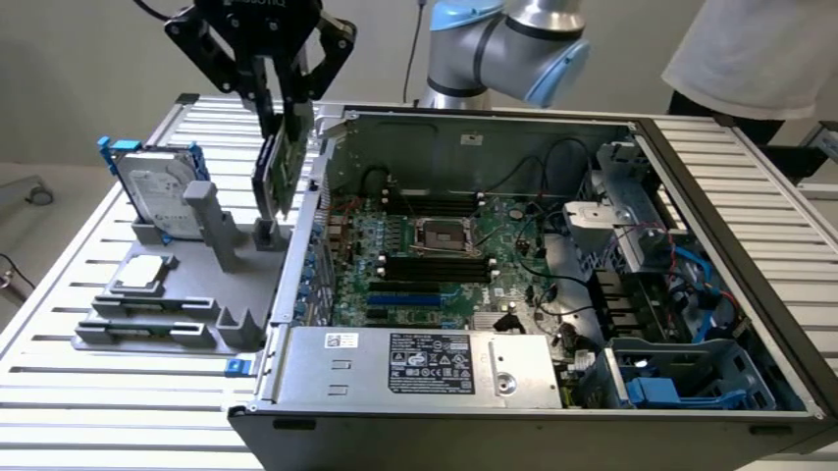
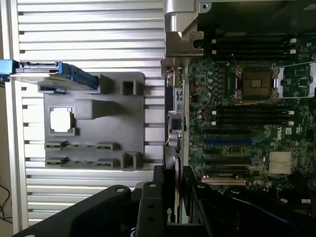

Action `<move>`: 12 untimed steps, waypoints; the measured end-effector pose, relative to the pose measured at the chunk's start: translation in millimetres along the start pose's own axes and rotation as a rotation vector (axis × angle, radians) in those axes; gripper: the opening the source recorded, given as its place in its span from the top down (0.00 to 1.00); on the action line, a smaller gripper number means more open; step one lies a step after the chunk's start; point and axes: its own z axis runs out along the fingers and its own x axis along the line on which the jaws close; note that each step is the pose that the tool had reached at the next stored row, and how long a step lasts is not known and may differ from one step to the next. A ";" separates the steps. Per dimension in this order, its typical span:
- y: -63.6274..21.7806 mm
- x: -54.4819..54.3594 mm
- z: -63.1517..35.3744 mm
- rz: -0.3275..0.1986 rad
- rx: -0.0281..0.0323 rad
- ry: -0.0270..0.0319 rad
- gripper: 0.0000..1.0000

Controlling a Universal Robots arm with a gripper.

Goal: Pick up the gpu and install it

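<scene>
The jaws clamp the gpu [image 1: 281, 162], hanging upright below them. The exterior view shows it just above the grey holder [image 1: 196, 283]; the wrist view, edge-on beside the motherboard [image 2: 247, 128].

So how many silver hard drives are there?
1. The hard drive stands upright in its blue frame on the gray holder, on the exterior view's left of the computer case. More could be hidden inside the case.

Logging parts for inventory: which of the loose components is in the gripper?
The gpu, the thin card upright in the gripper; the blue-framed hard drive and square chip sit on the grey rack.
</scene>
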 end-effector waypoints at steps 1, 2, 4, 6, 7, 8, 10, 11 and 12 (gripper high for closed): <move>-1.1 -4.6 -0.9 0.000 -0.0001 0.0000 0.74; -2.1 -9.2 -1.6 0.000 -0.0003 0.0000 0.74; -4.2 -18.4 -2.4 0.000 -0.0002 0.0000 0.74; -5.8 -27.5 -2.8 0.000 -0.0003 0.0001 0.74; -6.5 -31.9 -3.0 0.000 -0.0005 0.0000 0.74; -7.1 -36.4 -3.2 0.000 -0.0006 0.0000 0.74; -8.2 -45.8 -3.5 0.000 -0.0009 0.0000 0.74; -8.6 -50.3 -3.7 0.000 -0.0010 0.0000 0.74; -9.0 -54.8 -3.9 0.000 -0.0012 0.0001 0.74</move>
